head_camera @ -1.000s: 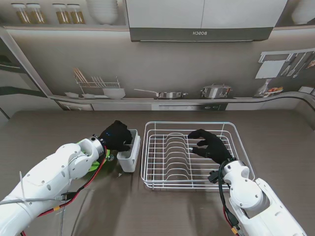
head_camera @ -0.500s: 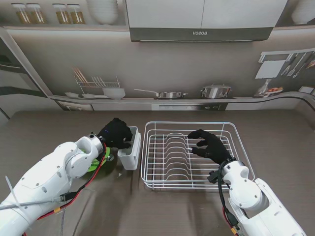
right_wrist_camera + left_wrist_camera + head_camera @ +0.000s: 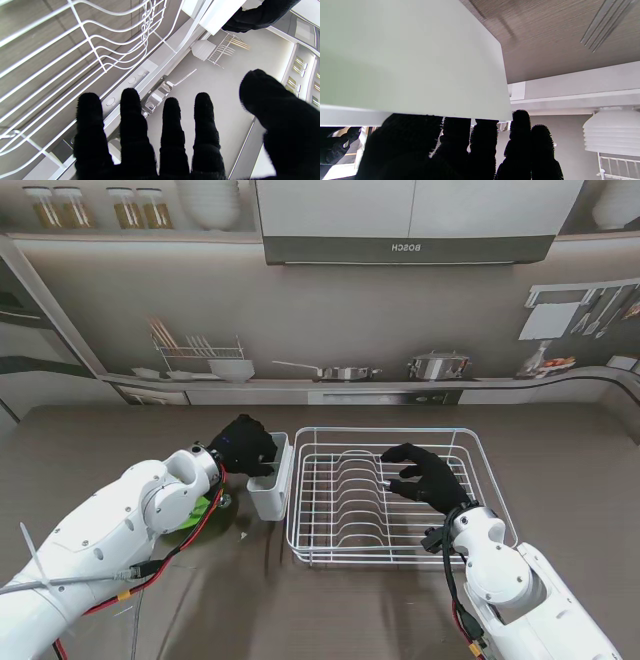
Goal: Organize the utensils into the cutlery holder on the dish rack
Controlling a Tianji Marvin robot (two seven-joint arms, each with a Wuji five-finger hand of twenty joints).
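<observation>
The white cutlery holder (image 3: 270, 489) stands on the table against the left side of the white wire dish rack (image 3: 390, 430). My left hand (image 3: 243, 447) is shut on the holder's far rim, with its fingers hooked over the edge. In the left wrist view the holder's wall (image 3: 407, 57) fills most of the picture, and the black fingers (image 3: 482, 147) curl behind its rim. My right hand (image 3: 424, 475) hovers open over the middle of the rack, fingers (image 3: 172, 130) spread above the rack wires (image 3: 75, 50). No utensil shows inside the holder.
Something green (image 3: 203, 511) lies on the table under my left forearm, with a small shiny piece (image 3: 226, 501) beside it. The back counter holds a second drying rack, a bowl, a pan and a pot. Bare table lies to the right of the rack.
My left hand has slid the cutlery holder to the right, closing the gap to the rack's left side. The right hand has stayed still.
</observation>
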